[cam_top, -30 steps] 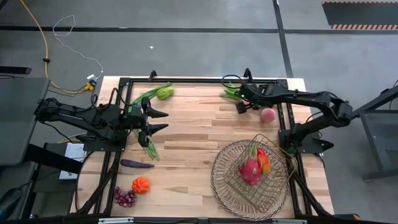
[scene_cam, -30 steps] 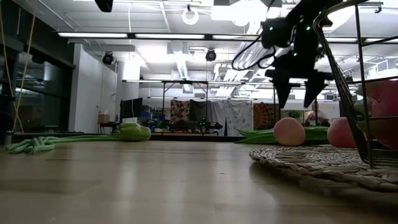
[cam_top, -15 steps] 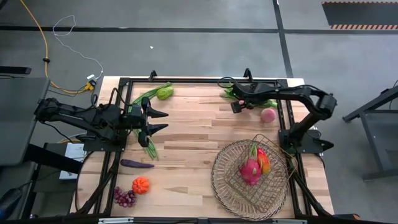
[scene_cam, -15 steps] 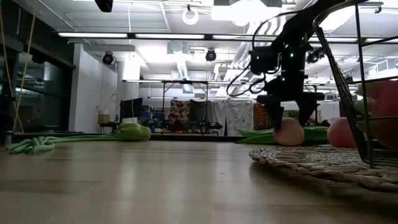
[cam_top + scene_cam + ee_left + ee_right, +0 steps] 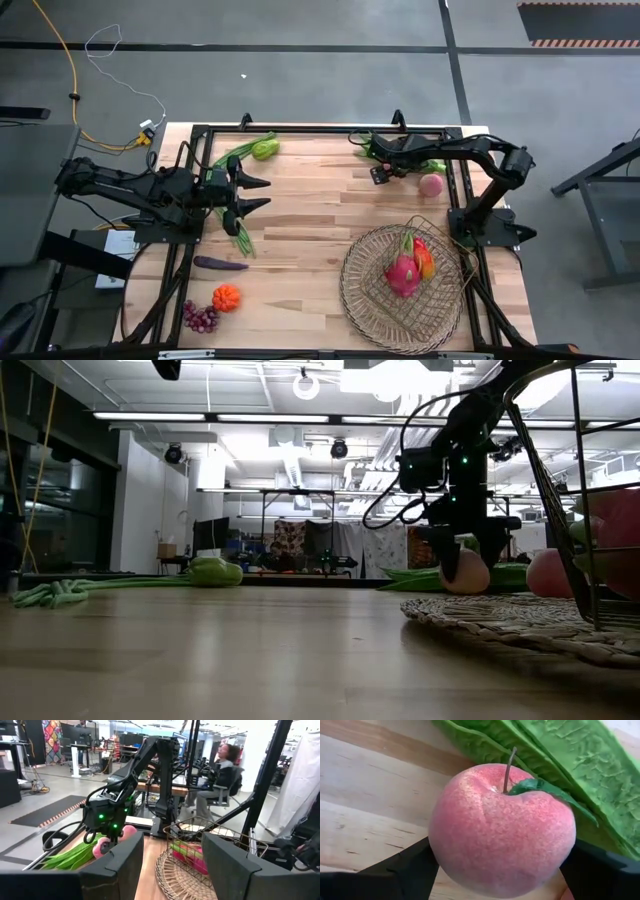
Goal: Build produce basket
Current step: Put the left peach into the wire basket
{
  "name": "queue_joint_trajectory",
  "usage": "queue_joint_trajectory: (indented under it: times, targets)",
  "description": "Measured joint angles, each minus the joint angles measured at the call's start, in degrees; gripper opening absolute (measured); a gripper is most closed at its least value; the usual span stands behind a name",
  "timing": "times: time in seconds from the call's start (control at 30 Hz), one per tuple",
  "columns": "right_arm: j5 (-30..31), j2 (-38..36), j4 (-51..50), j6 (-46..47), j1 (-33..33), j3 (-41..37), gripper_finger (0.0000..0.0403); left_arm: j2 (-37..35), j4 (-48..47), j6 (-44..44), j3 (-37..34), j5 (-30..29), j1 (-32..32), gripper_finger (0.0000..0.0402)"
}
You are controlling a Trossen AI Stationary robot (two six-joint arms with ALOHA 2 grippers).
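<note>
High view: right arm down over a peach behind the basket

The basket (image 5: 402, 282) is the landmark. It sits at the table's (image 5: 300, 200) near right corner, likely within easy reach of the right arm, and holds a dragon fruit (image 5: 403, 274) and a red pepper (image 5: 424, 258). Far to its left the left gripper (image 5: 250, 195) waits with fingers spread, holding nothing, above a bean bunch (image 5: 242, 237). Left of the basket along the near edge lie an eggplant (image 5: 220, 264), a pumpkin (image 5: 226, 297) and grapes (image 5: 201, 317). Behind the basket the right gripper (image 5: 385, 173) reaches toward the far edge, just beside broad green leaves (image 5: 372, 150); a second peach (image 5: 431, 185) rests between gripper and basket

From above the gripper hides what it is over. The right wrist view fills that in: a peach (image 5: 502, 831) sits on the wood with one dark finger (image 5: 402, 869) on each side, spread around the fruit, so I judge a grasp is being set up; whether the fingers touch it I cannot tell. The low view shows the gripper (image 5: 463, 556) lowered to the peach (image 5: 464, 572) at table level. The left wrist view alone shows a seated person (image 5: 222, 770) in the room beyond
</note>
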Motion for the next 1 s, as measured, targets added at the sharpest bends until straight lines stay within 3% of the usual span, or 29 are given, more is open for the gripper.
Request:
queue_joint_trajectory:
  times: [0.17,0.33,0.6,0.87,1.0]
  targets:
    - [0.03,-4.73,-0.08,-4.37,2.31,0.0,0.0309,0.0,-0.18,0.0,0.0,-2.56,0.02,0.0191]
    - [0.01,-15.53,2.49,-9.69,7.42,0.0,0.0309,0.01,-0.03,0.0,0.0,-3.2,0.01,0.0191]
    - [-2.44,-31.47,21.43,-19.67,15.59,0.0,0.0309,0.02,0.98,-0.45,0.0,-3.36,0.0,0.0191]
    - [-15.34,-31.69,42.12,-23.64,20.24,0.02,0.0309,0.02,5.04,-4.68,0.02,0.08,0.02,0.0191]
    - [-15.61,-28.95,46.81,-25.97,25.66,0.07,0.0309,0.02,4.88,-4.52,0.02,0.99,0.01,0.0191]
